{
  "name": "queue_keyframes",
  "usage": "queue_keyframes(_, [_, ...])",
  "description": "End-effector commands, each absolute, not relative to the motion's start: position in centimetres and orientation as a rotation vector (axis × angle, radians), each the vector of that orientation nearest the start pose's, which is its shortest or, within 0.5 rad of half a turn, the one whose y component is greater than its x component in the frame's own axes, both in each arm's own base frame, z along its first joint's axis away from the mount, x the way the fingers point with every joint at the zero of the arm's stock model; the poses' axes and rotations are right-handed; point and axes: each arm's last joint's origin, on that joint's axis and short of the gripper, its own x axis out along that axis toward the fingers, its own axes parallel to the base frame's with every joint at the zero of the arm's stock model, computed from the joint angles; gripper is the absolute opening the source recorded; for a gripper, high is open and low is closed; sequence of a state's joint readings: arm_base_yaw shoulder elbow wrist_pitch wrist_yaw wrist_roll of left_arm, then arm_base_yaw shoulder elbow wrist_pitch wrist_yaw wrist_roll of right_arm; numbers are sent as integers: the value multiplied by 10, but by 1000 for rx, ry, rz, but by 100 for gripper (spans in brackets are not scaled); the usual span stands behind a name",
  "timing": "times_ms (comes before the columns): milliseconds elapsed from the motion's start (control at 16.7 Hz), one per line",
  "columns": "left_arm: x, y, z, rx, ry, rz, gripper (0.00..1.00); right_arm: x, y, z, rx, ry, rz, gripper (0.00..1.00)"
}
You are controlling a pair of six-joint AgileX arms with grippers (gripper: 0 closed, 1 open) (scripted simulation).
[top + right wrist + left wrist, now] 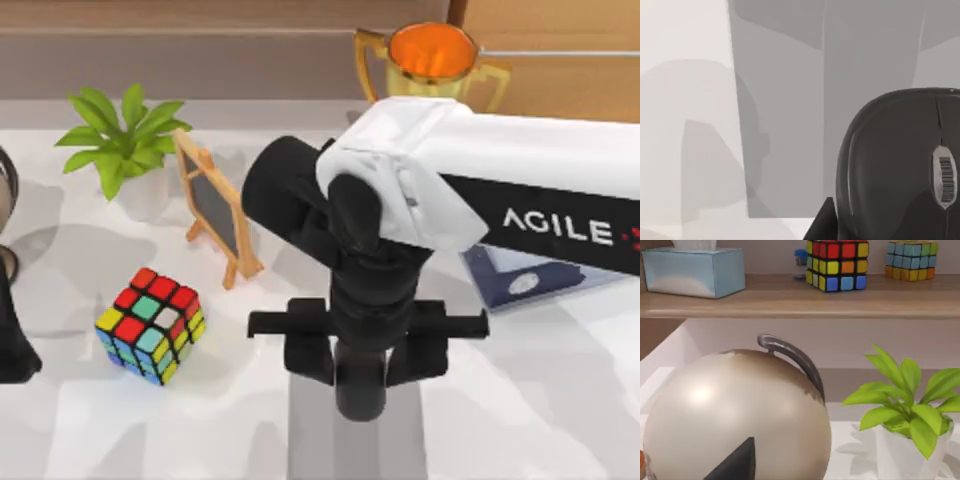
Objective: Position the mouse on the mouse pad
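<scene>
Arm on the right, white-shelled and marked AgileX, reaches in from the table's right side and bends straight down at mid-table, its right gripper (362, 375) pointing at the surface. The jaws stand partway open, closed only as far as the one dark, rounded mouse (360, 395) clamped between them; the right wrist view shows that mouse (900, 165) close up, scroll wheel visible, raised over the single grey mouse pad (785, 125) with its darker middle band. From above, the mouse pad (310, 440) lies directly beneath the claw. One Rubik's cube (151, 325) sits on the table to the claw's left, one small chalkboard easel (215, 205) beyond it to the left, one potted plant (120, 135) farther left still, one gold trophy cup (432, 55) behind the claw and one blue box (530, 280) to its right, partly under the arm. The left gripper (12, 345) is parked at the table's left edge, well apart from the claw; whether it is open cannot be told. Its wrist view faces one pale round kettle (735, 415), with two more cubes (837, 262) and one tissue box (695, 270) on a shelf.
</scene>
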State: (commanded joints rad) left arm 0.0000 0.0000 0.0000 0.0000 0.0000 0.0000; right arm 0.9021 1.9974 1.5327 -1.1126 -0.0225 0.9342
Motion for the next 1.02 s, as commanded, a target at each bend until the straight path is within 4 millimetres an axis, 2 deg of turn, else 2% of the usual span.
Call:
queue_keyframes(180, [106,-1,160,0,0,0,100,234,300,186,34,1592,-14,0])
queue_keyframes(1020, [106,-1,160,0,0,0,100,233,302,155,36,1582,1,0])
